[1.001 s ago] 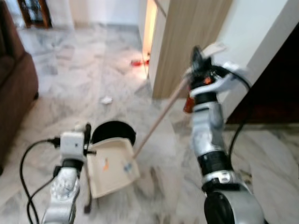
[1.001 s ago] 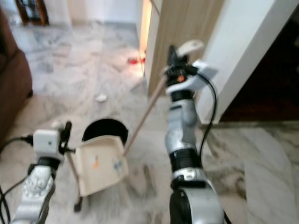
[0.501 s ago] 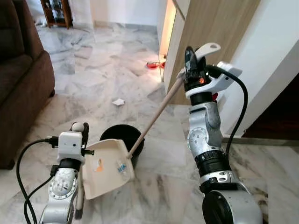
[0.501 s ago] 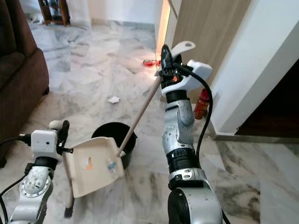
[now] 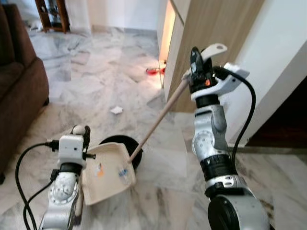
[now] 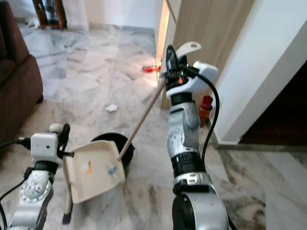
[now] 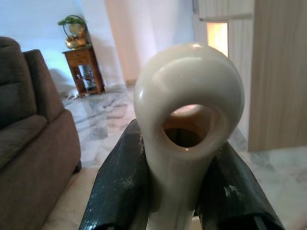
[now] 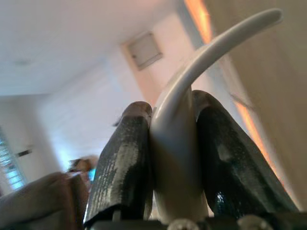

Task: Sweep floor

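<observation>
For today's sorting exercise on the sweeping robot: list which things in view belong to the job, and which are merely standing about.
Part of the job:
- broom, handle held in the right end effector
- cream dustpan, handle held in the left end effector
- white paper scrap on the marble floor

Merely about:
- brown sofa
- red bottle by the wall
- wooden side table

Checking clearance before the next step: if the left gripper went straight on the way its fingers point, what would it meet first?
The left gripper, shut on the dustpan handle, points across open floor. Nothing looks close; probably the far wall first, though depth is unclear.
</observation>
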`<state>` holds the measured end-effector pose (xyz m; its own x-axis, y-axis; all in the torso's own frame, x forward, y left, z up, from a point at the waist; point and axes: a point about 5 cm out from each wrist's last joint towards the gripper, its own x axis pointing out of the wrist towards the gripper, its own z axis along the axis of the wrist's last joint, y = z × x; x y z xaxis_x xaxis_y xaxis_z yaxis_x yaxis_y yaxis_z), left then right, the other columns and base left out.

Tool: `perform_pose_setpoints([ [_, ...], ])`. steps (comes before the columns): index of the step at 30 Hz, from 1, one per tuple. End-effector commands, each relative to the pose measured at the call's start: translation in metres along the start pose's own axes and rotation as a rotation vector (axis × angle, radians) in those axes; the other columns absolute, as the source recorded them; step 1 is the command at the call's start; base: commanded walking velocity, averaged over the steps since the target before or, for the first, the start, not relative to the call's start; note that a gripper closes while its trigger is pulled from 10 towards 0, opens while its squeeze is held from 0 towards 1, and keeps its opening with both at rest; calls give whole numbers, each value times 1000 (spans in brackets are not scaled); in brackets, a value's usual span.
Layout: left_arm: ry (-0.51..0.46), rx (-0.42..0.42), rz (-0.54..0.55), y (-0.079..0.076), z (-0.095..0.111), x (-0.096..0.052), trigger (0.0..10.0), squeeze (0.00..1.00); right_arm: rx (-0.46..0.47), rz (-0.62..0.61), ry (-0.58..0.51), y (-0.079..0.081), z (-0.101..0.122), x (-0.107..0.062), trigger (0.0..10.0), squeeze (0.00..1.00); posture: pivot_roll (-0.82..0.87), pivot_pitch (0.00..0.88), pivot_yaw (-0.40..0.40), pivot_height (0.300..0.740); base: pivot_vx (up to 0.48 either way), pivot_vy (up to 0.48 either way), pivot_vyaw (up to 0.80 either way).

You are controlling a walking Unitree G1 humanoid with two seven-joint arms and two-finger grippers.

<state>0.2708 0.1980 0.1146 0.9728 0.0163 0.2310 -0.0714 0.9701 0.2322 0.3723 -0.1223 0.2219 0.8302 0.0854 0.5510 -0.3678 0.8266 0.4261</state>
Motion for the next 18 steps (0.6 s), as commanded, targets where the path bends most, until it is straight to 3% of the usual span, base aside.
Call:
perform_pose_setpoints([
  [1,-76,-21,-12,-4,14,5,10000,0,55,27,-75,15,12,13,10000,0,129,0,-69,740,292,0,0],
  [8,-76,-22,-10,-4,14,5,10000,0,52,38,-73,16,12,13,10000,0,129,0,-69,740,295,0,411],
  [18,-76,-23,-10,-3,14,5,10000,0,67,37,-72,16,11,13,10000,0,130,0,-71,740,293,0,0],
])
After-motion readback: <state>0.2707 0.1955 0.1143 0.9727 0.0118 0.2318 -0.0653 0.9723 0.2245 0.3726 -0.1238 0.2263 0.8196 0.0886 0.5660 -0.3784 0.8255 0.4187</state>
